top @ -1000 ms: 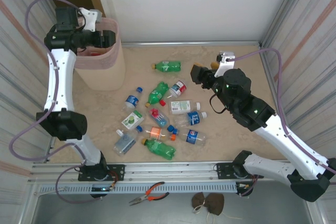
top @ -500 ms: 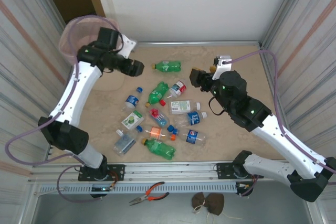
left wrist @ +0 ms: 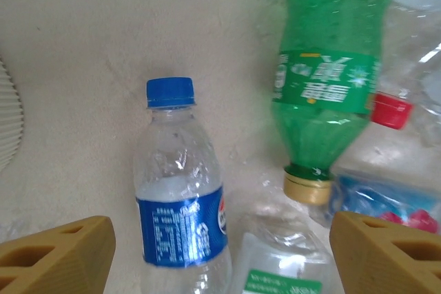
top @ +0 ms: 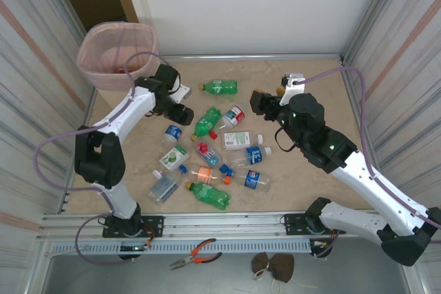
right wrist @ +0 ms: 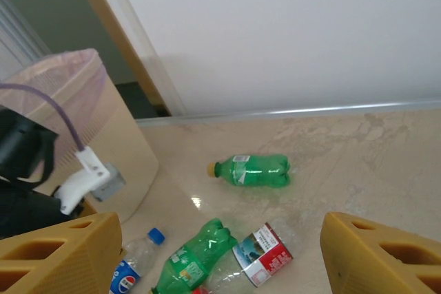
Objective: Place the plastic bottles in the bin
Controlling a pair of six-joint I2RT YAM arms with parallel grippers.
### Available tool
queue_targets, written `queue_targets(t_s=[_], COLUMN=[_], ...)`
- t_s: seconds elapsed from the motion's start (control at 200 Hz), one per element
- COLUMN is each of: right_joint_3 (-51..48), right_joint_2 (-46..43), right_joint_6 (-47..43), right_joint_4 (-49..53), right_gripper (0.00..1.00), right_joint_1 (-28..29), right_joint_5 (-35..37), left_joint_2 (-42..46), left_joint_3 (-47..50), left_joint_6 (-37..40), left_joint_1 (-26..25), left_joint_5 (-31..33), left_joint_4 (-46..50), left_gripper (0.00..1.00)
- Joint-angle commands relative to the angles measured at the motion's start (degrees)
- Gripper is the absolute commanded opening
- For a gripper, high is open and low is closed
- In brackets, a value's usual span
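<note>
Several plastic bottles lie scattered mid-table: a green one at the back, another green one, a clear blue-capped one and more toward the front. The bin, beige with a pink liner, stands at the back left. My left gripper hangs open and empty just above the blue-capped bottle, with the green bottle beyond it. My right gripper is open and empty, raised to the right of the pile. It faces the far green bottle and the bin.
A red-labelled clear bottle lies beside a green bottle. Walls close in the table on the left, back and right. Pliers lie on the shelf below the front rail.
My left arm has swung from over the bin down to the table beside the blue-capped bottle, its jaws a little wider. The right arm has barely moved.
</note>
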State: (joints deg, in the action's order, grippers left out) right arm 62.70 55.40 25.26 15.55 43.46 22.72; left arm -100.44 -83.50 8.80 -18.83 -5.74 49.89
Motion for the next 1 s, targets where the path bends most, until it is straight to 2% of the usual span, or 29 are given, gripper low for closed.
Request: queue_targets(t_s=[0.0,0.476,0.847,0.997], right_joint_3=[-0.85,-1.0,-0.91,-0.99], right_joint_2=[-1.02,-0.78,-0.62,-0.49], right_joint_6=[1.42,1.84,2.04,2.08], right_joint_4=[0.23,0.65,0.91,0.72], right_gripper=[0.75,0.75,0.75,0.75], right_joint_1=[-0.47,-0.53,-0.61,-0.64], right_joint_5=[0.33,0.91,0.81,0.71], left_joint_2=[-2.24,-9.52,-11.97,-11.88], left_joint_3=[1.4,4.27,3.96,3.88], left_joint_6=[0.3,1.76,1.99,2.02], left_joint_1=[0.88,2.03,1.97,2.02], left_joint_5=[1.02,3.04,5.18,4.75], left_joint_4=[-2.62,-2.73,0.12,0.43], left_gripper=[0.83,0.83,0.77,0.71])
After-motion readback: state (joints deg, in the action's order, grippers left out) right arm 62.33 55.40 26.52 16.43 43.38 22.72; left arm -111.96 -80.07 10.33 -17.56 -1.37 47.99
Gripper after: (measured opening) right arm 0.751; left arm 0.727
